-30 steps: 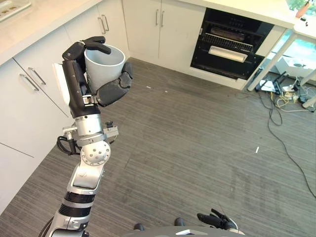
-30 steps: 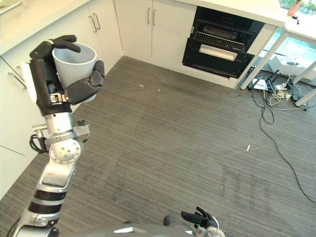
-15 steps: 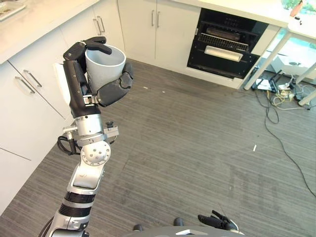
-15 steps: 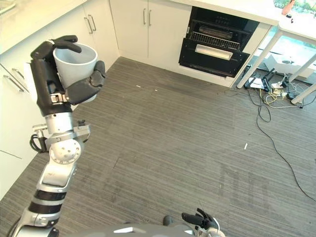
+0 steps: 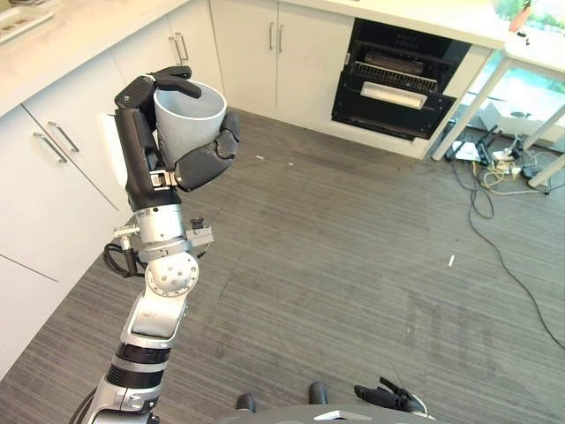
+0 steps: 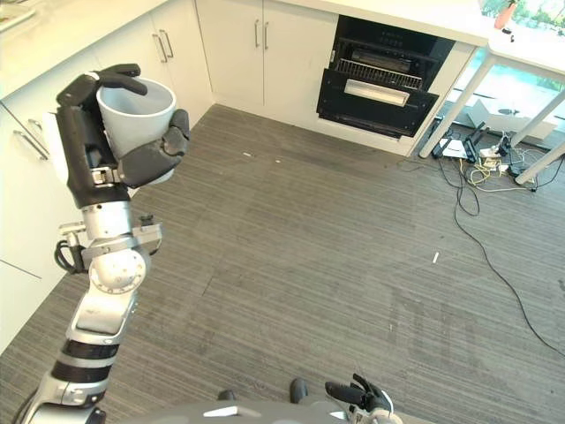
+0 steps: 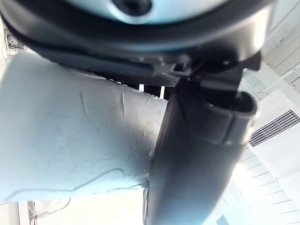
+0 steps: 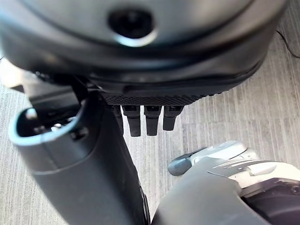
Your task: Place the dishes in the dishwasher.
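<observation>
Grey wood-grain plank floor (image 5: 353, 265) spreads across most of the head views, with white flat-fronted cabinets (image 5: 53, 177) carrying metal bar handles running along its left and far edges under a pale worktop (image 5: 62, 35). At the far edge of the floor a black open dishwasher (image 5: 393, 84) is set among the cabinets, its door hanging partly open and a wire rack showing inside. To its right stand white table legs (image 5: 463, 110), with a tangle of dark and light cables (image 5: 494, 168) lying on the floor beside them. Raised above the left side of the floor, in front of the cabinets, the left hand (image 5: 163, 146) is clenched round a pale grey round cup (image 5: 187, 119), which sits upright with its mouth open; fingers hook over the far rim and the thumb presses the near wall. The right hand (image 6: 357, 395) hangs low at the near edge, fingers loosely straight and carrying nothing.
</observation>
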Controlling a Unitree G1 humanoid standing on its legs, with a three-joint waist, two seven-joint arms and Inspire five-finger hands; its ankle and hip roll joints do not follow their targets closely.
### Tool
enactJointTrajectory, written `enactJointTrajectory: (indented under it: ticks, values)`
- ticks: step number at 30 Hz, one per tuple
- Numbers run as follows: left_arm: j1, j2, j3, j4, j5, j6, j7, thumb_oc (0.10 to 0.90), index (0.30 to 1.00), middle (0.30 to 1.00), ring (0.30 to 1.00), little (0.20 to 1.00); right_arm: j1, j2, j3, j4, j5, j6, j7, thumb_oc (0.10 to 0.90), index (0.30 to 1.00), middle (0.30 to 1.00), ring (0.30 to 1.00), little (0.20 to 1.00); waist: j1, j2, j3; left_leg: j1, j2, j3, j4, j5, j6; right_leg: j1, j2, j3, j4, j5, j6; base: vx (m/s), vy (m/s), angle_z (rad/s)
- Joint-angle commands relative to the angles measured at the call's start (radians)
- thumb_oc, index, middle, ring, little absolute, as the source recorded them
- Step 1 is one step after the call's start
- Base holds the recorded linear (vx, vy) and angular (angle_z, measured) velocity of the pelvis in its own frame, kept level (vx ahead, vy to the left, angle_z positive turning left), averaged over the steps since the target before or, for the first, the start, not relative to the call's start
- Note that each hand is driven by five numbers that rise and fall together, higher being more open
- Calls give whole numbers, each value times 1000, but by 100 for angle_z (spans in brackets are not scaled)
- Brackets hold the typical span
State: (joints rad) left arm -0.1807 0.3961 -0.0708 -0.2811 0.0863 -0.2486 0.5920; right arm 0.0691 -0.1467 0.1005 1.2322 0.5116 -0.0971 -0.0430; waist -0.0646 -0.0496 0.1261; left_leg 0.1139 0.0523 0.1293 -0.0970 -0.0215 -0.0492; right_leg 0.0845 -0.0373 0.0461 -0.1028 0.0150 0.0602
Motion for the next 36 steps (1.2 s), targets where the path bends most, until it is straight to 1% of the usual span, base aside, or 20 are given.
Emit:
enactJointTrajectory:
  ticks: [1, 2, 3, 4, 6, 7, 13, 20, 22, 23, 24, 26, 27, 28, 29, 31, 32, 33, 34, 36]
  values:
    - [10, -20, -8, 13, -165, -45, -158, 400, 300, 300, 300, 300, 29, -143, 176, -57, -324, -7, 17, 800, 900, 900, 900, 900, 5, 1, 37, -133, -93, -20, 441, 6, -66, 9, -1, 5, 112, -36, -7, -159, -71, 3]
    - [-2, -41, -31, 45, -178, -26, -157, 400, 300, 300, 300, 300, 56, -133, 165, -21, -323, 4, 14, 800, 900, 900, 900, 900, -29, 33, -3, -20, -71, 8, 207, -70, -18, -11, 27, -40, 85, -33, 2, -66, -19, 4]
    - [-1, -41, -31, 45, -178, -26, -157, 400, 300, 300, 300, 300, 57, -134, 165, -21, -323, 4, 14, 800, 900, 900, 900, 900, -31, 33, -1, -11, -73, 6, 193, -63, -17, -7, 26, -42, 83, -33, 2, -236, -25, 1]
    - [-46, -29, -40, 54, -131, -12, -149, 400, 300, 300, 300, 300, 54, -133, 123, 0, -282, 6, 1, 800, 900, 900, 900, 900, -50, 50, -28, 14, -98, -40, 39, -58, 3, -43, 33, -62, 45, -2, 26, -155, -6, 0]
    - [-56, -25, -41, 52, -109, -6, -144, 400, 300, 300, 300, 300, 47, -124, 110, 10, -263, 5, -6, 800, 900, 900, 900, 900, -58, 56, -40, 7, -102, -58, 10, -48, 8, -58, 39, -63, 35, 5, 31, -201, -50, 0]
    - [-64, -19, -33, 67, -100, -5, -128, 400, 300, 300, 300, 300, 41, -100, 95, 20, -225, 4, -11, 800, 900, 900, 900, 900, -67, 49, -49, -6, -86, -38, 10, -38, 1, -58, 41, -59, 35, 9, 26, -180, -87, 1]
    - [-18, -23, -23, 52, -108, 1, -135, 400, 300, 300, 300, 300, 8, -87, 104, 21, -201, -7, -27, 800, 900, 900, 900, 900, -41, 30, -47, -3, -72, -36, 10, -22, 4, -36, 58, -42, 28, 5, 14, -23, -40, 2]
    - [4, -27, -31, 57, -138, 5, -149, 400, 300, 300, 300, 300, -12, -85, 131, 7, -198, -8, -28, 800, 900, 900, 900, 900, -31, 17, -40, 11, -60, -65, 15, -17, -2, -22, 69, -20, 37, -13, 0, 19, -61, 1]
    - [19, -22, -30, 60, -176, -7, -164, 400, 300, 300, 300, 300, -27, -97, 135, -10, -196, -12, -27, 800, 900, 900, 900, 900, -22, 8, -13, -21, -59, -68, 111, -41, -9, -32, 65, -14, 54, -18, -4, -49, -87, 0]
    - [24, -21, -31, 61, -194, -13, -164, 400, 300, 300, 300, 300, -25, -107, 127, -20, -190, -16, -29, 800, 900, 900, 900, 900, -18, 5, 11, -53, -58, -62, 203, -48, -23, -27, 62, -15, 56, -27, -4, -77, -101, -1]
    - [20, -25, -29, 62, -204, -17, -163, 400, 300, 300, 300, 300, -19, -113, 117, -24, -186, -18, -26, 800, 900, 900, 900, 900, -16, -5, 32, -102, -43, -30, 313, -27, -44, -25, 50, -25, 56, -24, -6, -49, -83, -1]
    - [19, -24, -30, 61, -204, -17, -163, 400, 300, 300, 300, 300, -19, -113, 116, -24, -186, -18, -25, 800, 900, 900, 900, 900, -17, -3, 31, -118, -39, -33, 336, -35, -46, -29, 53, -28, 56, -22, -7, 16, -112, 14]
    - [37, -22, -28, 60, -213, -23, -177, 400, 300, 300, 300, 300, -17, -119, 110, -8, -197, -7, -30, 800, 900, 900, 900, 900, 17, -25, 75, -238, -21, -1, 577, 48, -93, 15, 29, -47, 41, -30, -22, 168, -181, 16]
    - [47, -18, -28, 63, -222, -25, -182, 400, 300, 300, 300, 300, -17, -116, 108, 0, -202, 0, -32, 800, 900, 900, 900, 900, 23, -22, 77, -278, 2, 41, 544, 54, -90, 34, 24, -63, 35, -40, -23, 178, -177, 17]
    - [48, -18, -28, 63, -223, -25, -183, 400, 300, 300, 300, 300, -17, -115, 108, 0, -202, 0, -32, 800, 900, 900, 900, 900, 24, -23, 75, -277, 1, 43, 545, 51, -89, 36, 22, -61, 33, -41, -22, 250, 15, 37]
    - [87, -12, 0, 59, -233, -17, -200, 400, 300, 300, 300, 300, -11, -112, 89, 24, -211, 19, -27, 800, 900, 900, 900, 900, 46, -3, 57, -331, 20, 121, 325, 45, -52, 104, 25, -57, 19, -86, -11, 454, 97, 25]
    - [89, -12, 0, 57, -234, -16, -201, 400, 300, 300, 300, 300, -10, -113, 90, 24, -212, 19, -26, 800, 900, 900, 900, 900, 47, -6, 56, -324, 15, 124, 314, 48, -51, 105, 21, -56, 19, -88, -10, 492, 135, 1]
    - [99, -8, 11, 55, -222, -14, -199, 400, 300, 300, 300, 300, -3, -116, 86, 25, -220, 18, -23, 800, 900, 900, 900, 900, 64, 7, 52, -361, 18, 124, 199, 88, -51, 130, 27, -45, 17, -114, -4, 466, 123, 32]
    - [108, -6, 29, 39, -211, -16, -194, 400, 300, 300, 300, 300, -6, -125, 93, 30, -246, 17, -28, 800, 900, 900, 900, 900, 101, 16, 49, -401, 17, 79, 64, 133, -54, 175, 27, -24, 16, -139, -1, 470, 122, 33]
    - [110, -6, 29, 37, -210, -15, -194, 400, 300, 300, 300, 300, -6, -125, 93, 30, -247, 17, -28, 800, 900, 900, 900, 900, 100, 12, 50, -388, 10, 80, 43, 144, -53, 178, 22, -26, 16, -142, 0, 395, 80, -15]
